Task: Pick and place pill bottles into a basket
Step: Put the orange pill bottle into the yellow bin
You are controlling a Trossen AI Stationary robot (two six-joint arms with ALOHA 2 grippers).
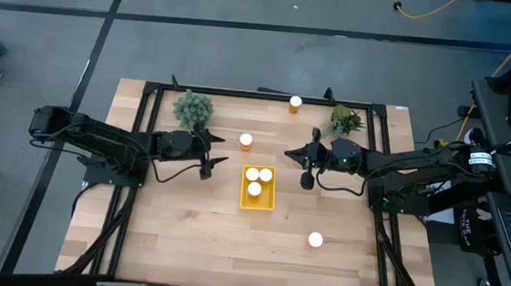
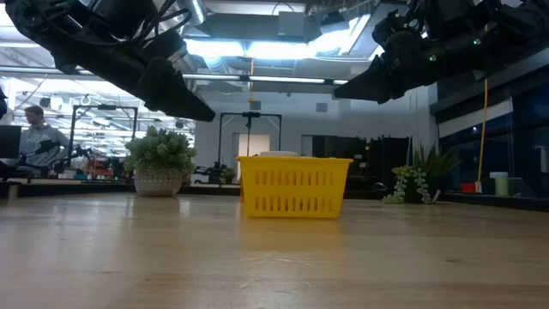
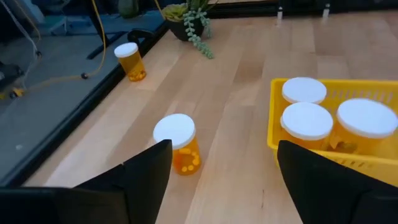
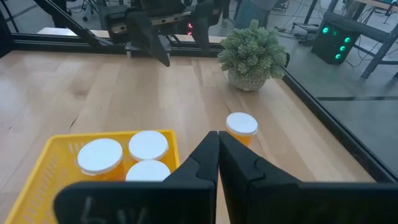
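The yellow basket stands at mid-table and holds three pill bottles; it also shows in the low view. Three more bottles stand upright on the table: one just beyond the basket, one at the far edge, one toward the near right. My left gripper hovers left of the basket, open and empty, with the nearest loose bottle ahead of its fingers. My right gripper hovers right of the basket, shut and empty.
A bushy green plant in a pot stands at the far left and a trailing plant at the far right. A dark frame runs around the table. A person sits in the room beyond.
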